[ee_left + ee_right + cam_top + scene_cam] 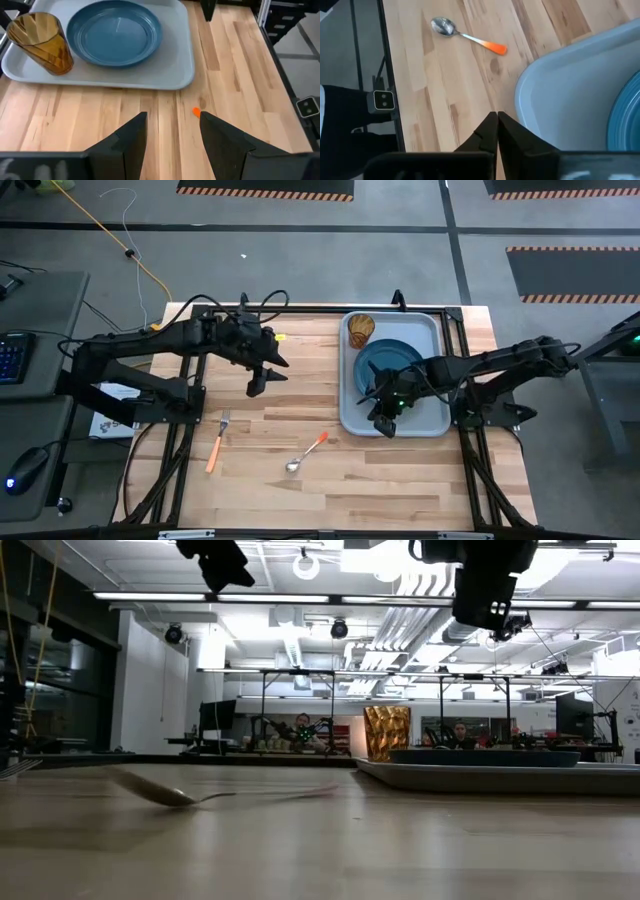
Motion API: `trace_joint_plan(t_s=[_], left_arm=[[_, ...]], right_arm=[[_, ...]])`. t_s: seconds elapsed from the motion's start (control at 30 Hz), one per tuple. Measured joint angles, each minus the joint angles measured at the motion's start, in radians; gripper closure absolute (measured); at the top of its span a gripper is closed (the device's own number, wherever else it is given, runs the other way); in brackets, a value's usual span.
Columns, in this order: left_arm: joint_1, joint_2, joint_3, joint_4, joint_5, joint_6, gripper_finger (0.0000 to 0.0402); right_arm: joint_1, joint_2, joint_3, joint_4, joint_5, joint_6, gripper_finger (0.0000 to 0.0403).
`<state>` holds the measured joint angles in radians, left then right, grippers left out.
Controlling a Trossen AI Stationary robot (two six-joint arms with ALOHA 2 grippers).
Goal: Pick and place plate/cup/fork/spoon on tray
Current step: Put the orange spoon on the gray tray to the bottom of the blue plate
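The light blue-grey tray (432, 425) lies at the table's right side. On it rest the dark blue plate (385, 363) and, at its far end, the amber cup (361, 330), upright. The spoon (305, 452) lies flat on the table left of the tray, its orange handle end toward the tray; it also shows in the right wrist view (467, 36). The fork (218, 442) lies flat near the table's left side. My left gripper (263, 380) is open and empty, high over the table's middle. My right gripper (384, 423) is shut and empty above the tray's near left corner.
Bare wood lies around the spoon and fork and toward the table's near edge. The tray's near edge is bare. A black frame runs along the table's edges (190, 395). People sit in the room behind the table (460, 732).
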<state>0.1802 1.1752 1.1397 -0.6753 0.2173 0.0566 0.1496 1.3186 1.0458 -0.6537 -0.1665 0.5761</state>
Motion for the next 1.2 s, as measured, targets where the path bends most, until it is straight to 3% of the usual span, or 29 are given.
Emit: trace_joint_plan(t_s=[0.47,0.67,0.9,1.03,1.2], left_arm=[[0.0,-0.01,0.0,-0.005,0.001,-0.029,0.0229],[0.0,-0.01,0.0,-0.02,0.053,-0.092,0.0229],[-0.062,-0.011,-0.024,0.014,0.067,-0.161,0.0229],[-0.135,-0.015,-0.158,0.16,0.038,-0.331,0.0229],[-0.284,0.003,-0.273,0.294,-0.029,-0.65,0.0229]], right_arm=[[0.001,0.0,0.0,0.056,0.008,0.016,0.0396],[0.001,0.0,0.0,0.124,0.044,0.054,0.0396],[0.001,0.001,0.001,0.226,0.084,0.118,0.0396],[0.001,0.001,0.001,0.185,0.078,0.23,0.0396],[0.057,0.0,0.001,0.034,0.041,0.237,0.0396]])
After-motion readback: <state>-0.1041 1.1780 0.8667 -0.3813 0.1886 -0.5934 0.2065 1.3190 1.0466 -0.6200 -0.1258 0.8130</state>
